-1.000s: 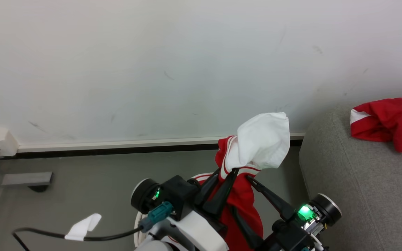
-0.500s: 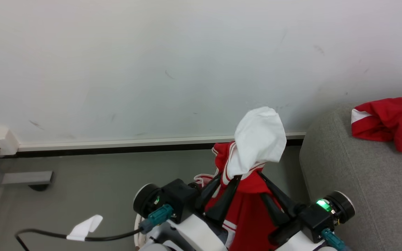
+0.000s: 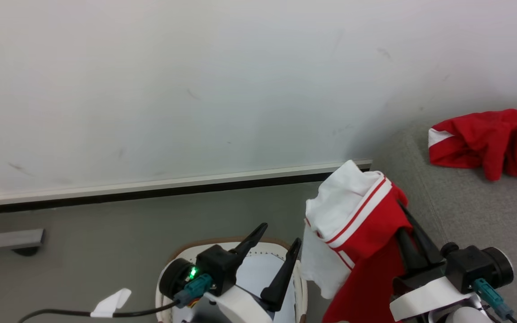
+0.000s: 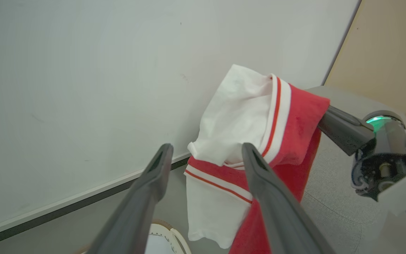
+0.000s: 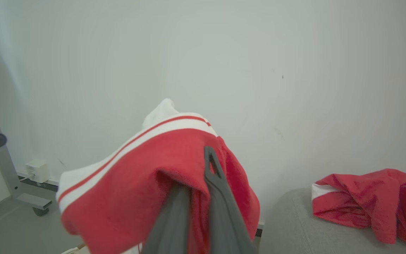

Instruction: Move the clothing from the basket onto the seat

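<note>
The clothing point(image 3: 370, 215), red with white panels and striped trim, hangs from my right gripper point(image 3: 402, 211), which is shut on its red fold beside the grey seat point(image 3: 465, 211). In the right wrist view the gripper's point(image 5: 199, 165) dark fingers point(image 5: 217, 197) pinch the clothing point(image 5: 136, 176), which drapes over their tips. My left gripper point(image 3: 281, 233) stands open and empty above the basket point(image 3: 222, 243) at the lower middle. In the left wrist view the left gripper point(image 4: 206, 148) is apart from the clothing point(image 4: 294, 120), and the right gripper's finger point(image 4: 344, 128) reaches in from the right.
A second red and white garment point(image 3: 483, 139) lies crumpled on the seat point(image 5: 294, 225), also seen as a red heap point(image 5: 368, 201). A white wall with a baseboard point(image 3: 151, 188) stands behind. A black cable with a white tag point(image 3: 108, 303) and a metal stand foot point(image 3: 7, 237) are at left.
My left gripper let go of the clothing and opened. My right gripper shut on it and carried it right, toward the seat. The camera turned slightly right.
</note>
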